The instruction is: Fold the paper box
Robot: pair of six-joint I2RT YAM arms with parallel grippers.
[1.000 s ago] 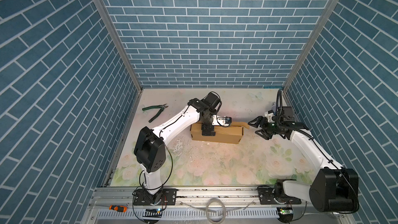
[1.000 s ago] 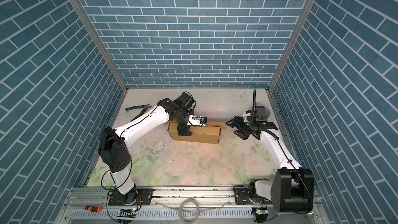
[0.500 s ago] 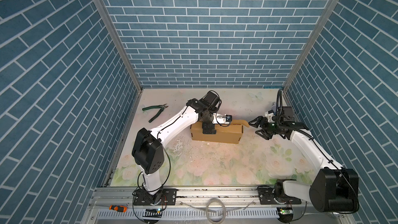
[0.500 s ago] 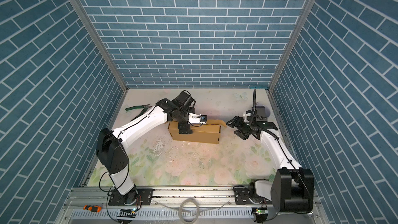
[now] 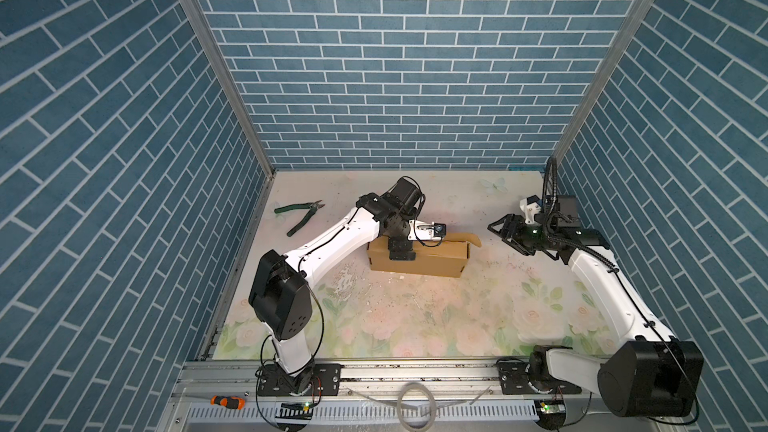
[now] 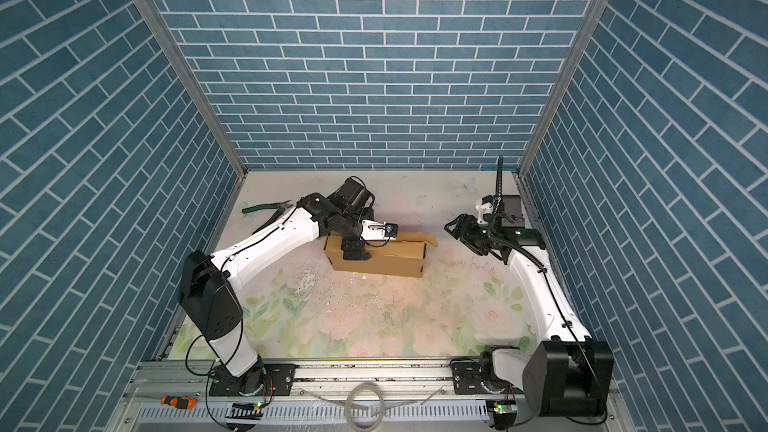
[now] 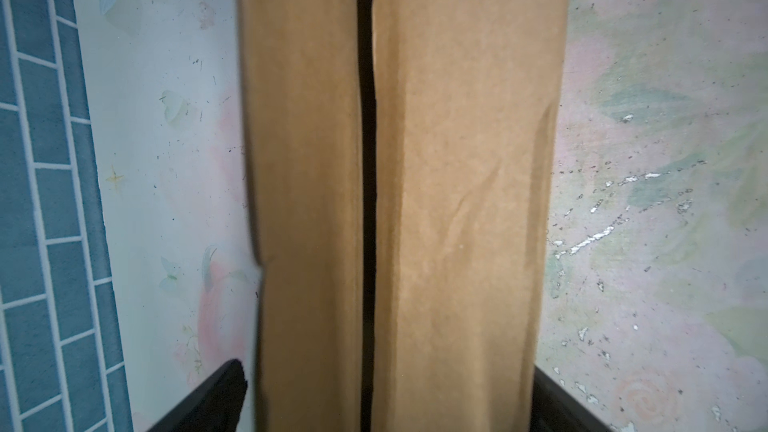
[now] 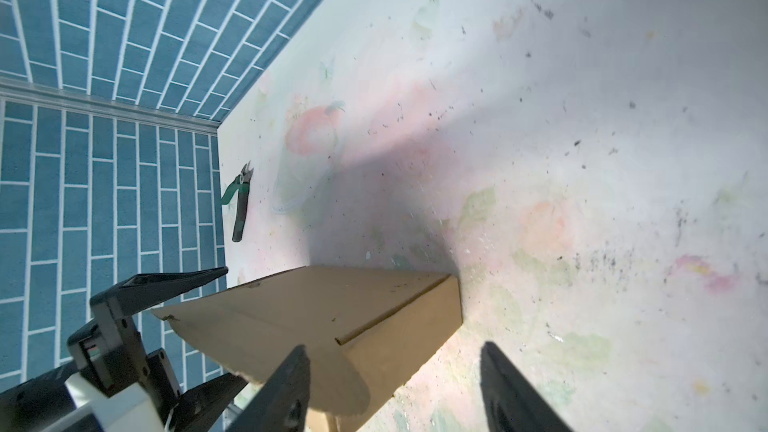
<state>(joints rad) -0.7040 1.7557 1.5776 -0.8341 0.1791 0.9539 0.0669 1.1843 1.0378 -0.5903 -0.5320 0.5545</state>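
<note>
The paper box [image 5: 432, 259] [image 6: 390, 261] is a brown cardboard box, folded up, lying mid-table with one curved flap [image 5: 467, 238] sticking out to the right. My left gripper [image 5: 401, 243] [image 6: 353, 245] [image 7: 382, 405] is open and straddles the box's left part, a finger on each long side. The left wrist view shows a dark slit between two cardboard panels. To the right of the flap and apart from it hovers my right gripper [image 5: 505, 234] [image 6: 459, 229] [image 8: 395, 347], open and pointing at the box end [image 8: 399, 326].
Green-handled pliers [image 5: 303, 218] [image 6: 266, 211] [image 8: 239, 197] lie at the back left near the wall. An orange-handled screwdriver [image 5: 226, 401] [image 6: 178, 401] rests on the front rail. Blue brick walls enclose three sides.
The right gripper's jaws have narrowed a little. The left arm and the box have hardly moved.
</note>
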